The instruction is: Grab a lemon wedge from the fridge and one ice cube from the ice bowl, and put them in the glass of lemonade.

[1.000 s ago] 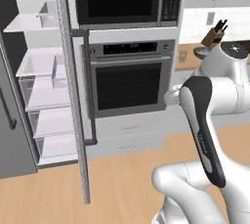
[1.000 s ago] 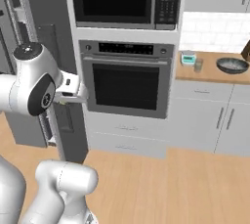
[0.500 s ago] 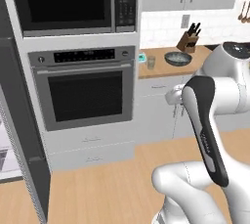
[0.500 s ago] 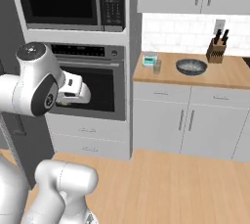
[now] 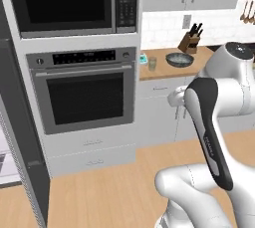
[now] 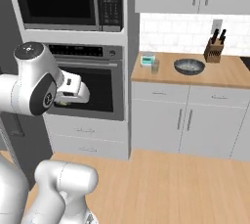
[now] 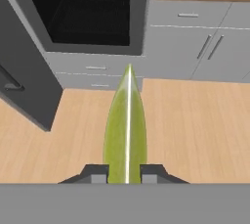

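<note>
My gripper (image 7: 126, 175) is shut on the lemon wedge (image 7: 126, 130), a yellow-green sliver standing up between the two dark fingertips (image 7: 99, 174). From the right base camera, the gripper (image 6: 68, 100) hangs in front of the black oven. The glass of lemonade (image 6: 155, 66) stands on the wooden counter, with the ice bowl (image 6: 189, 66) to its right. Both also show from the left base camera: the glass (image 5: 152, 63) and the bowl (image 5: 180, 59). The fridge's open grey door (image 5: 22, 132) stands at the far left.
The black oven and microwave column (image 5: 84, 92) lies between the fridge and the counter (image 6: 219, 76). A white and teal box (image 6: 147, 60) sits just behind the glass, and a knife block (image 6: 214, 47) stands at the back. Grey cabinets (image 6: 185, 120) run under the counter above a wood floor (image 7: 195, 130).
The whole picture has slid from the open fridge to the oven and counter, so the base has moved right. The gripper stays shut on the wedge.
</note>
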